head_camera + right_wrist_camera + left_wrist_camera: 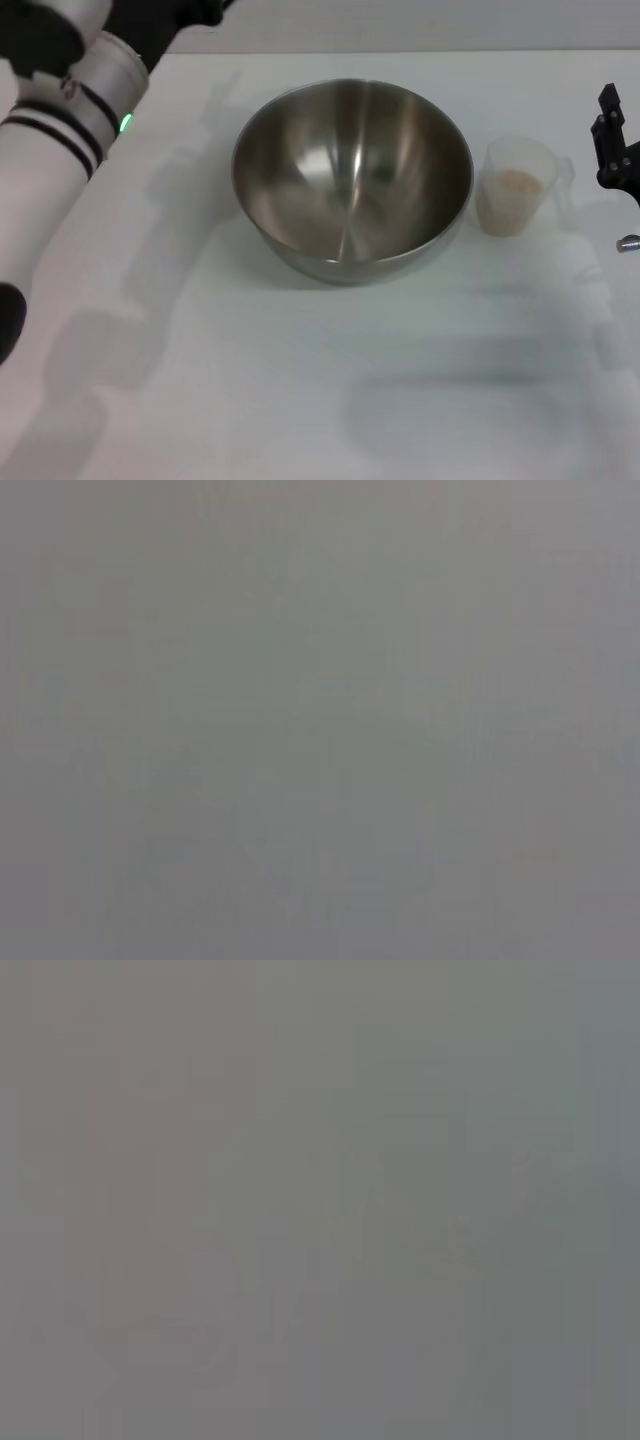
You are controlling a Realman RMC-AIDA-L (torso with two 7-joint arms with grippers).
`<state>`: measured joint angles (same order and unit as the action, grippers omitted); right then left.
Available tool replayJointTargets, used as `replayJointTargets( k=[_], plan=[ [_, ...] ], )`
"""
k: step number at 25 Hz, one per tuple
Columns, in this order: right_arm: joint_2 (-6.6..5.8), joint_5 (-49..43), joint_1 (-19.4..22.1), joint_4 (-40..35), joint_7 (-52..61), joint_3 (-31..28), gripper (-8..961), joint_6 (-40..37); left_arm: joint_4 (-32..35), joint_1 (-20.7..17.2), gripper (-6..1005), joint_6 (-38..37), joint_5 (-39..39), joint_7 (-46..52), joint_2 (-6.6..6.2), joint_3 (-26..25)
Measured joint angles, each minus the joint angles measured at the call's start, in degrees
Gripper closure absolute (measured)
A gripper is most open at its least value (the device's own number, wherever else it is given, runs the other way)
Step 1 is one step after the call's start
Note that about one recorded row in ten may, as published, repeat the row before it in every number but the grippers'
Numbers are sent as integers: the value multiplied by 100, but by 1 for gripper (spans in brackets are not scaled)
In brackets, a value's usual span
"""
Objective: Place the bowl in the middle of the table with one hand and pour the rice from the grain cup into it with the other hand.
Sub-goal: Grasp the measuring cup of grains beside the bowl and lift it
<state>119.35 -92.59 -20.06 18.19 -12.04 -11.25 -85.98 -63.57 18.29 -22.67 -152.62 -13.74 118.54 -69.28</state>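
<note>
the tabletop [300, 400] carries the bowl [352, 175] near its middle, empty. the grain cup [517, 187] stands upright just beside the bowl's right, holding rice [520, 183]. the right gripper [615, 145], nearer, sits just beyond the cup; i cannot tell its opening.

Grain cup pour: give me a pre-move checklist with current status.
1. Bowl mid-table, upright: ok.
2. Bowl empty, ready to receive: ok.
3. Grain cup upright, rice inside: ok.
4. Cup stands apart from the bowl on its right side: ok.
5. Right gripper beside the cup, not holding it; whether it is open: cannot tell.
6. Left gripper out of view, only the left arm shows at the table's left edge; both wrist views show nothing: cannot tell.
</note>
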Motion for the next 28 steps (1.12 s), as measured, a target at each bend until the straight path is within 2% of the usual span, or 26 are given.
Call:
replayJointTargets(
  k=[1,2,3,6,7,8,9,10,12,14,21,28],
  plan=[
    [0,3,0,0,0,0,472,-1,168,1,186,-386,-1,0,1,58],
    [1,4,-1,0,0,0,472,-2,590,23,186,-1336,6,23,4,169],
    [3,5,-4,0,0,0,472,-2,590,23,187,-1336,6,23,4,169],
    [9,7,-17,7,0,0,472,-5,1086,87,188,-2160,11,376,11,211],
    [9,9,-25,11,0,0,472,-6,1321,146,189,-2290,12,930,-3,142],
    [9,9,-25,11,0,0,472,-6,1321,146,190,-2290,12,930,-3,142],
    [9,10,-31,14,0,0,472,-6,1556,193,190,-2297,-3,1674,-22,15],
    [9,10,-35,18,0,0,472,-6,1556,193,191,-2297,-3,1674,-22,15],
    [9,14,-51,33,0,0,472,-7,1903,252,192,-2357,-41,2509,-35,-159],
    [9,17,-59,35,0,0,472,-7,1998,276,193,-2374,-49,2659,-42,-192],
    [11,30,-88,111,49,0,471,3,2589,493,193,-2518,-733,2462,-20,-522],
    [13,39,-47,350,62,-13,471,25,2937,591,193,-2555,-750,2340,3,-892]
  ],
)
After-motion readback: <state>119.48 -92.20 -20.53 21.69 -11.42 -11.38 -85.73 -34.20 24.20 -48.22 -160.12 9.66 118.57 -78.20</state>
